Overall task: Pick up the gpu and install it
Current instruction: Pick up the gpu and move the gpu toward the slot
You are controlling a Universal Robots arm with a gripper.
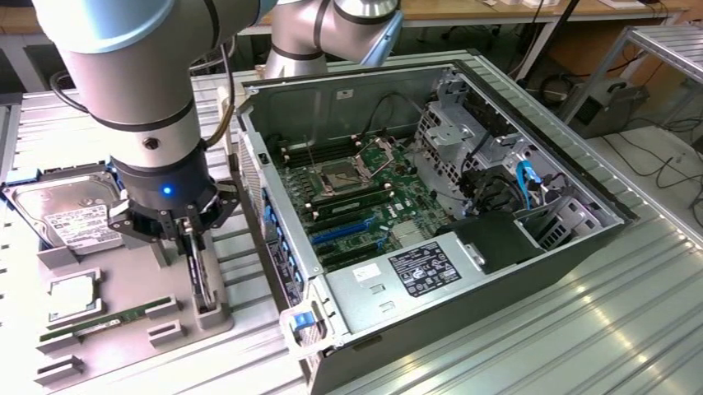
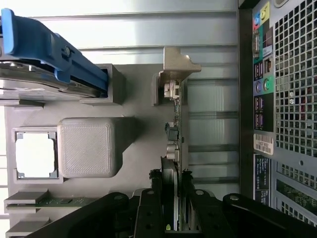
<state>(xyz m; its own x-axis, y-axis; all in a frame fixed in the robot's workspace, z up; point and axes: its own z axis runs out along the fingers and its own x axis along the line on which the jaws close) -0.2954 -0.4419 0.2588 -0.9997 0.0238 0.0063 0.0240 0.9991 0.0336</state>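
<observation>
While the gpu [image 1: 199, 282] stands on edge in its grey holder [image 1: 123, 278] | jaws pinched onto it | case [image 1: 329, 103] at exterior view's 3 o'clock

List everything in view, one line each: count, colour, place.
gpu: one, dark, standing on edge in the fixture
fixture: one, grey, beside the computer case
hard drive: one, silver with a white label, on the fixture
processor: one, silver, in a fixture recess
memory stick: one, green, in a fixture slot
computer case: one, dark grey, open, exterior view's right
robot arm: one, grey, over the fixture
gripper: one, black, directly above the gpu
</observation>
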